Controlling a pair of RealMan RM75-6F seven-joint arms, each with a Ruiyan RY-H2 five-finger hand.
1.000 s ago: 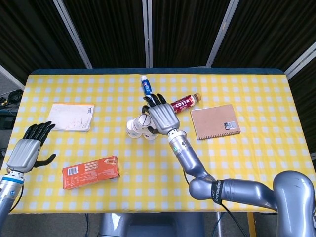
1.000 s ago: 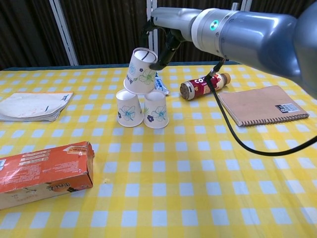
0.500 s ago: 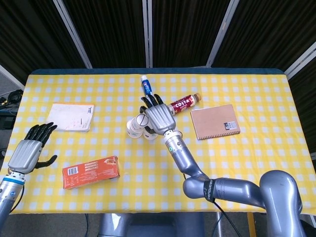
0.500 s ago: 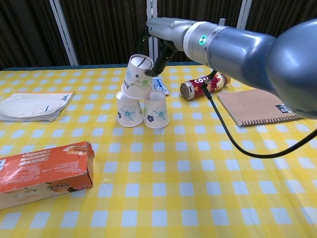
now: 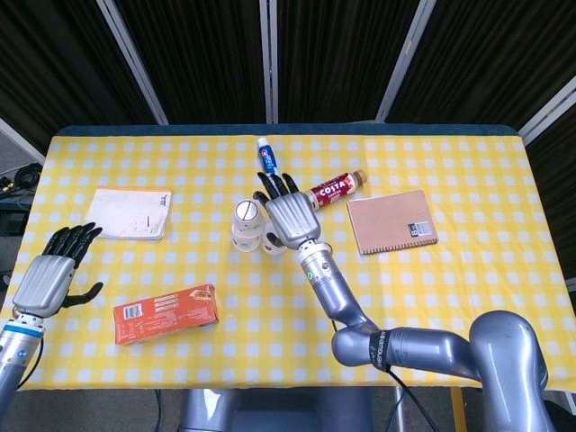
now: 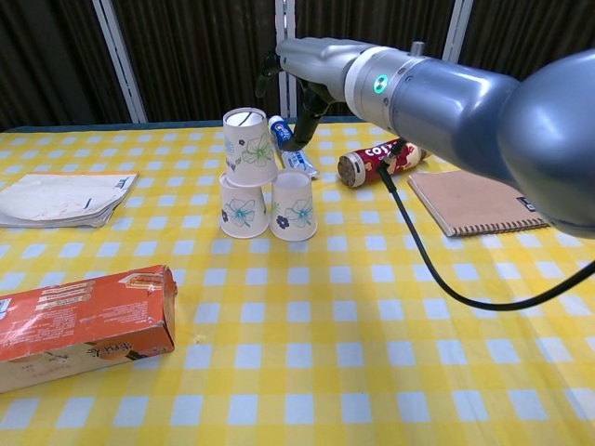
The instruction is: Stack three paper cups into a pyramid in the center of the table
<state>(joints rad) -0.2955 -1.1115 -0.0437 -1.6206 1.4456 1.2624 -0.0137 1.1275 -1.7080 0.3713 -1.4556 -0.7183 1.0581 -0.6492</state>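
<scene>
Top cup (image 6: 247, 146) sits off-centre, mostly on left base cup (image 6: 242, 205); right hand (image 6: 311, 58) wide, holding nothing. Nudge it rightward gently to bridge right base cup (image 6: 293, 206).

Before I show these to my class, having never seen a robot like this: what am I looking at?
It is a two-armed robot with humanlike hands at a checked table. One picture looks down from its head, the other forward from its chest. The right hand hangs open beside the top cup, which sits on the left bottom cup, not centred over both; the right bottom cup stands alongside. The left hand waits open and empty. Also there: an orange box, a white booklet, a brown notebook, a bottle and a tube.
</scene>
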